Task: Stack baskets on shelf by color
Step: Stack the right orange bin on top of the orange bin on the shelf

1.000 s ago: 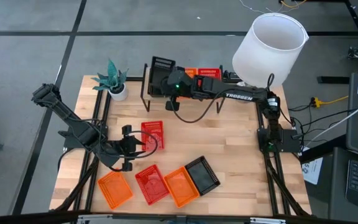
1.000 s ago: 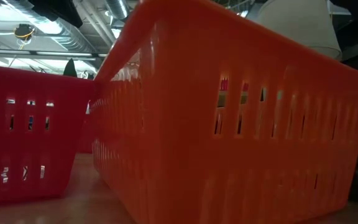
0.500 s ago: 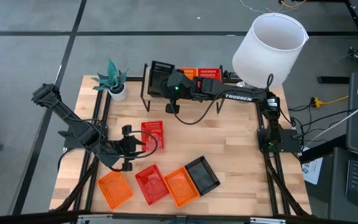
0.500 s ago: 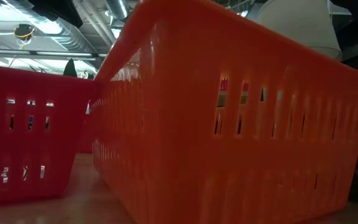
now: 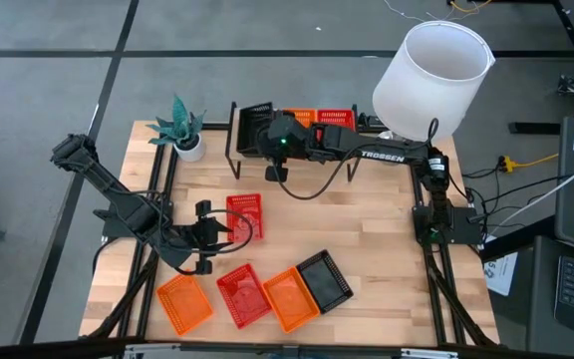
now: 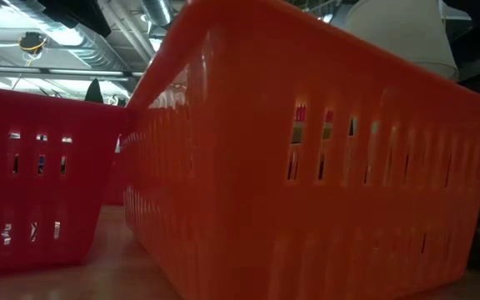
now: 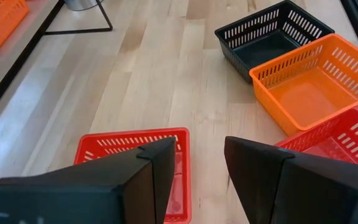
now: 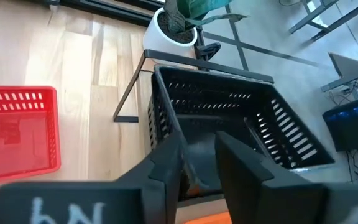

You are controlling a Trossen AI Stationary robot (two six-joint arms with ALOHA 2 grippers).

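The right gripper (image 5: 267, 135) reaches across the far edge of the table to the shelf (image 5: 235, 130). Its two dark fingers (image 8: 166, 168) are opening around the near wall of a black basket (image 8: 229, 118), one inside and one outside, by the look of the right wrist view. The basket sits at the left end of the shelf, its long axis seeming to run across the gripper's line of reach. An orange basket (image 5: 305, 117) and a red basket (image 5: 335, 118) sit farther right on the shelf.

The left gripper (image 5: 207, 239) waits well above the table, midway between front and back, fingers open with a moderate gap, and a loose red basket (image 7: 135, 168) lies just ahead of them. Four more baskets lie along the front edge: orange (image 5: 183, 303), red (image 5: 243, 295), orange (image 5: 289, 298), and black (image 5: 325, 280). The left arm is clearly the nearer to all of these.
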